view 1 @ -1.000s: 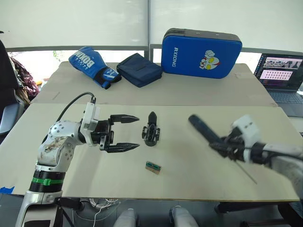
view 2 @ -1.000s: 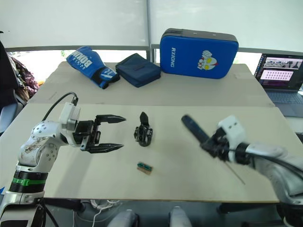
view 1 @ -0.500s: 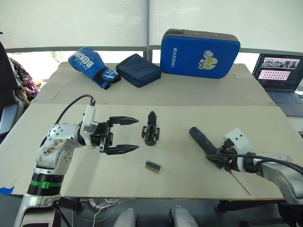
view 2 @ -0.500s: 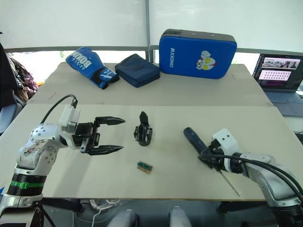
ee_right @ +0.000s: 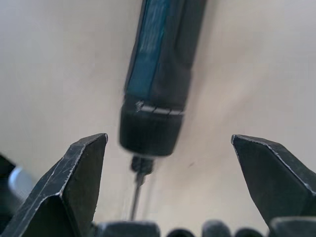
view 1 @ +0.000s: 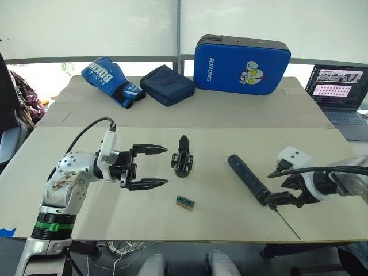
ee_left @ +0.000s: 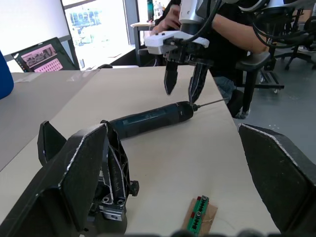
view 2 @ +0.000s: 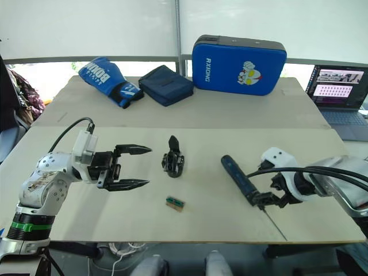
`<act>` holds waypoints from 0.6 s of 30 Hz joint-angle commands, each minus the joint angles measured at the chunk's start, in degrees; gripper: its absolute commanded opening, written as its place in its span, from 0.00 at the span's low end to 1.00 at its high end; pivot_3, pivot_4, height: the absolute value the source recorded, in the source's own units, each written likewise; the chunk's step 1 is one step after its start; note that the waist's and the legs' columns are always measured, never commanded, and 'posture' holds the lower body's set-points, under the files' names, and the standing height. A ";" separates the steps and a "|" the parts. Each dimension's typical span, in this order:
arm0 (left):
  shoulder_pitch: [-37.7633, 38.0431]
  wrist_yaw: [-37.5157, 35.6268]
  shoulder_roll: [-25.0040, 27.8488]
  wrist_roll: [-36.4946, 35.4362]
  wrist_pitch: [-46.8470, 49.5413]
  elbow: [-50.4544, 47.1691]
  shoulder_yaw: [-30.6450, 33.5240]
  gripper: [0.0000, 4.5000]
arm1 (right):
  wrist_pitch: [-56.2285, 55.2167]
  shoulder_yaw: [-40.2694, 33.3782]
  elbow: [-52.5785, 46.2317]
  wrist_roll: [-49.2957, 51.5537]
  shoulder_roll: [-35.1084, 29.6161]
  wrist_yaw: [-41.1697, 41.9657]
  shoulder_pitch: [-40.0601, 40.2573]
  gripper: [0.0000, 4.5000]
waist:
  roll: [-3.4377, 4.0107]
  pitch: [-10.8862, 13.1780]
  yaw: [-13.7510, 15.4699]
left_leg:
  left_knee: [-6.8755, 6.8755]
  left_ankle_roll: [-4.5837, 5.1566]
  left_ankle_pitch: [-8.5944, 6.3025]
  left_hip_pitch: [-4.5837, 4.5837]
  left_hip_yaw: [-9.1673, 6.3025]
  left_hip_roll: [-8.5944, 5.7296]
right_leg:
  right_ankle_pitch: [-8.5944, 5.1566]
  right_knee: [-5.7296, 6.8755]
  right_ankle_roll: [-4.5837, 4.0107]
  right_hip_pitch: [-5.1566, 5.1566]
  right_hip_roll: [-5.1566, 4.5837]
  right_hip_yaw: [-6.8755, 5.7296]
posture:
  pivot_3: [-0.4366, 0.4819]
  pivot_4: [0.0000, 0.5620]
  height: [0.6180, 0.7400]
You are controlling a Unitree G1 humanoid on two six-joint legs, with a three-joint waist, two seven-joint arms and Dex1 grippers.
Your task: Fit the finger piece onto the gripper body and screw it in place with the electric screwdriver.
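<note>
Since a second ago: electric screwdriver (view 1: 248, 179) set down from the right pincer (view 1: 286, 198), now flat on the tabletop (view 1: 218, 123), rounded end toward the far side, thin bit pointing at the near edge. Right pincer now spread apart, one finger either side of the bit end, gripping nothing; same seen in the right wrist view, black fingers (ee_right: 69, 187) wide around the screwdriver's nose.

Left pincer (view 1: 148, 167) much as before, hanging above the tabletop on the left, fingers apart, empty, tips aimed at the gripper body (view 1: 183, 160). Gripper body upright near the middle of the tabletop, pointed black finger sticking up, well apart from the screwdriver on its right. Small green-and-brown block (view 1: 185, 202) nearer the front edge, just below the gripper body, touching neither. Cannot tell whether the upright point is the finger piece already fitted.

Nothing lying between the left pincer and the gripper body, nor between gripper body and screwdriver. Along the far side: blue boxing glove (view 1: 110, 81), folded dark blue cloth (view 1: 168, 84), blue strike pad (view 1: 242, 57) standing on edge. Open laptop (view 1: 338, 85) at far right. Seated person (ee_left: 232, 34) behind the right pincer in the left wrist view.
</note>
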 commanded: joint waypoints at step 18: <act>7.03 0.01 0.34 0.43 -1.32 -6.19 0.10 1.00 | 4.80 15.27 7.41 -3.10 7.40 -6.25 -12.63 0.99 | -0.01 0.01 0.03 | 0.02 0.01 -0.01 -0.07 -0.02 0.00 | 0.02 0.02 0.00 -0.08 0.00 -0.02 | 0.48 0.27 1.00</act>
